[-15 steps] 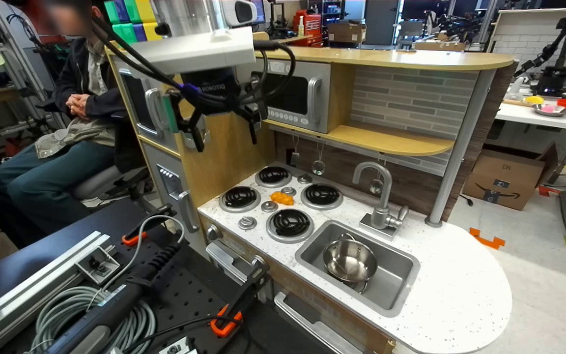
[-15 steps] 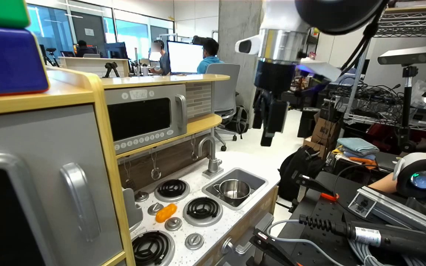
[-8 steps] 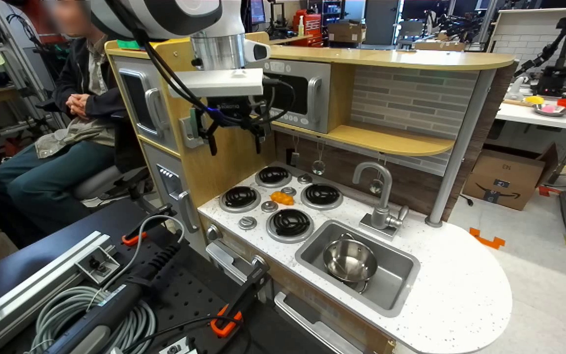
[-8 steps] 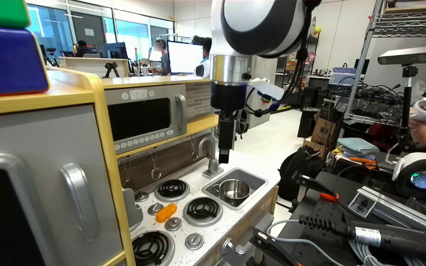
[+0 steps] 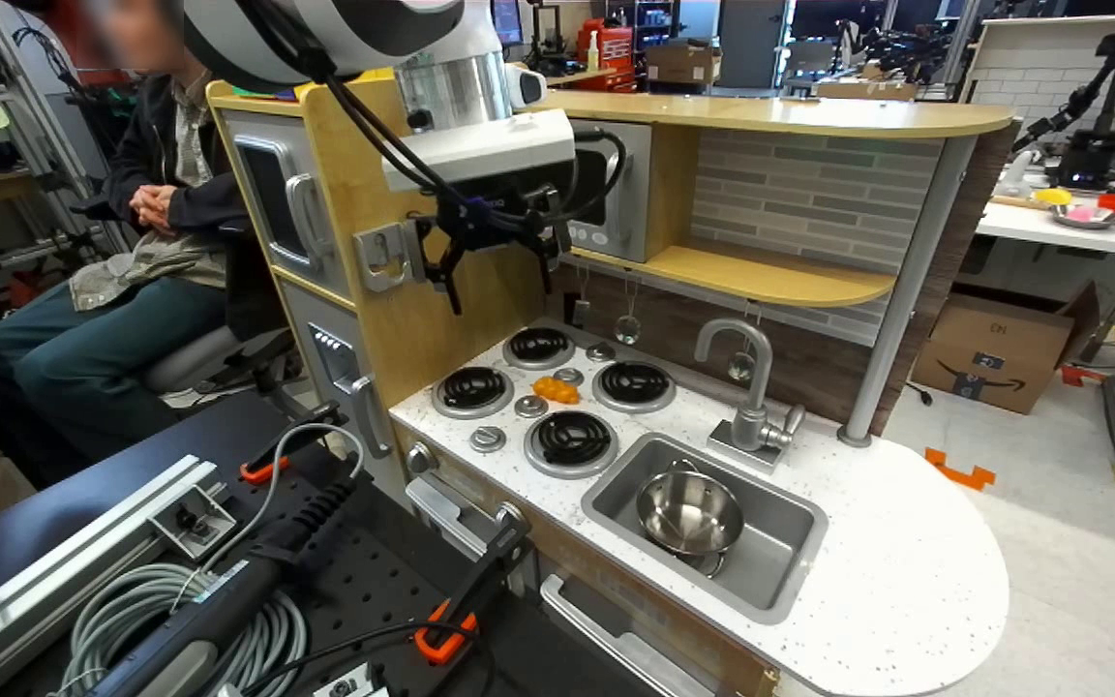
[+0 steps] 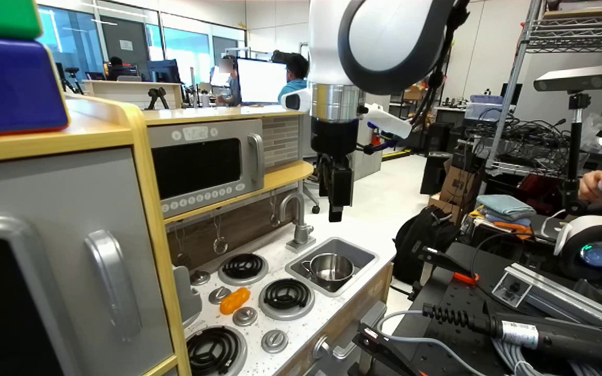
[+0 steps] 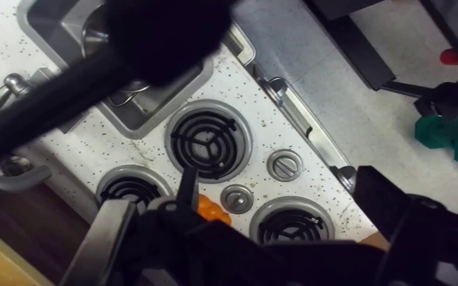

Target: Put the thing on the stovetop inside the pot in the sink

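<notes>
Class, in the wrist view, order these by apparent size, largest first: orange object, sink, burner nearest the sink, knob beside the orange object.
1. Sink, though partly hidden
2. Burner nearest the sink
3. Smallest two, unsure which is bigger: knob and orange object look similar, the latter partly hidden

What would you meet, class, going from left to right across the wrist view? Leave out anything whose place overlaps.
Faucet handle, partly hidden steel pot, orange thing, rightmost countertop knob, green object.
</notes>
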Motion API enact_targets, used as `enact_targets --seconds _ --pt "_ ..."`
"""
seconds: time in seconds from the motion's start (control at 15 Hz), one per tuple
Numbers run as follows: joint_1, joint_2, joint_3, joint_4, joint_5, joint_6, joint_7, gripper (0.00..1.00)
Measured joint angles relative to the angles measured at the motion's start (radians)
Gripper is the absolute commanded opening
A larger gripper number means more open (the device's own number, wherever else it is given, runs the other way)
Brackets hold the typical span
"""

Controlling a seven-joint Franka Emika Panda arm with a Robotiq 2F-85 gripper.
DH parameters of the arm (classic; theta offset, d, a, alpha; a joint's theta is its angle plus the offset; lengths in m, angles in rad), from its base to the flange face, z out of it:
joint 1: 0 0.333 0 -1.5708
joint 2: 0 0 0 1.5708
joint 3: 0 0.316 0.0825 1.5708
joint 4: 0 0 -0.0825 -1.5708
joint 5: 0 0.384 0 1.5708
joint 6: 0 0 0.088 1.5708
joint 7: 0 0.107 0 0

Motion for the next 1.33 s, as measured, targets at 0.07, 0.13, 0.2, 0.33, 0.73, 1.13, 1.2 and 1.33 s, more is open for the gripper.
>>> enact_targets --seconds 0.07,0.13,0.2,0.33,0.73,1.13,1.2,1.33 --pt "-0.008 0.009 -0.001 -0.011 -0.002 0.077 0.012 1.00" --pt "-0.014 0.025 0.004 -0.021 0.012 0.154 0.020 1.00" --pt "-0.020 0.054 0.016 -0.026 0.046 0.233 0.024 1.00" --pt "-0.036 0.135 0.052 -0.028 0.101 0.368 0.035 1.00" --pt "-0.030 0.446 0.028 0.108 0.060 0.656 0.166 1.00" --pt "0.082 0.627 -0.067 0.312 0.057 0.615 0.274 1.00" --pt "0.087 0.632 -0.068 0.321 0.058 0.610 0.279 1.00" --pt "0.087 0.632 -0.069 0.324 0.053 0.605 0.283 1.00"
